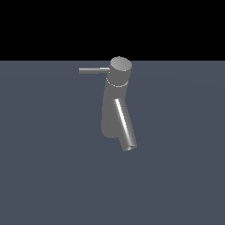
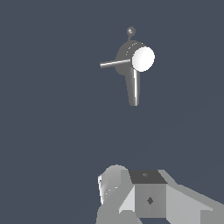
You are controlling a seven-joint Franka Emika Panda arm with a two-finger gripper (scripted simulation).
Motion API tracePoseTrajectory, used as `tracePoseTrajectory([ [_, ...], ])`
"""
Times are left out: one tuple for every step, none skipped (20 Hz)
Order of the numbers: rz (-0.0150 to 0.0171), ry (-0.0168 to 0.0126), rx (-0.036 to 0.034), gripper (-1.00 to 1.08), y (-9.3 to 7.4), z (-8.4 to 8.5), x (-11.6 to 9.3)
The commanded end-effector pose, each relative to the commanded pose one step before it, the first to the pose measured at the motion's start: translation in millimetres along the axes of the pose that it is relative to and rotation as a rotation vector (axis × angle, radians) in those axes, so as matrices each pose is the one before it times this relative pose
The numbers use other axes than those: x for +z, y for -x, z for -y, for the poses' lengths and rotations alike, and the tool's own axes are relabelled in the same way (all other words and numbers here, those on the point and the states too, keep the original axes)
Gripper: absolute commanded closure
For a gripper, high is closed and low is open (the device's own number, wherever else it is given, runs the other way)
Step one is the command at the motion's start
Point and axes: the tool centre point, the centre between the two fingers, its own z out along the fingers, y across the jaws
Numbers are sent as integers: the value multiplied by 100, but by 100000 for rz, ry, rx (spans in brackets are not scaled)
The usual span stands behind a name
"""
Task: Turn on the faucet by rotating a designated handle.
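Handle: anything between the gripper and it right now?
Nothing visible. In the wrist view only bare dark floor lies between the gripper and the handle, which sticks sideways from the faucet cap. The spout slants off another way, clear of the rod. The exterior view shows no arm.

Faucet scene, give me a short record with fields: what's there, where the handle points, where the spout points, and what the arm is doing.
object: faucet, grey metal, body leaning, round flat cap
handle: handle, thin rod pointing from the cap toward the exterior view's left
spout: spout, thicker shiny tube slanting down toward the camera in the exterior view
arm: absent from the exterior view; only part of the gripper's body shows in the wrist view
contact: none, the arm is well apart from the faucet
fingers: not discernible
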Motion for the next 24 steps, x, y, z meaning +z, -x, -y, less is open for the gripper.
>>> tracePoseTrajectory([
  [0,0,0,108,0,-1,0],
  [-20,-22,62,108,-7,11,14],
  [-71,-87,233,108,-15,11,39],
  [-113,-140,373,108,-27,25,66],
  [-157,-194,516,108,-39,37,94],
  [-202,-250,664,108,-51,49,120],
  [-248,-307,815,108,-62,58,147],
  [-294,-364,967,108,-74,69,174],
  [-341,-422,1121,108,-85,79,202],
  [-387,-478,1271,108,-97,90,229],
  [-432,-533,1419,108,-109,101,256],
  [-476,-587,1564,108,-120,111,282],
  [-520,-640,1706,108,-131,121,307],
  [-562,-691,1841,108,-142,131,332],
  [-603,-740,1974,108,-152,140,356],
  [-643,-788,2102,108,-163,148,379],
  [-681,-833,2224,108,-173,157,401],
  [-719,-877,2343,108,-182,165,422],
  [-755,-919,2456,108,-192,173,443],
  [-790,-959,2564,108,-201,181,462],
  [-824,-997,2668,108,-209,188,481],
  [-847,-1022,2737,108,-215,194,494],
  [-839,-1010,2705,108,-213,191,488],
  [-828,-995,2664,108,-211,189,481],
])
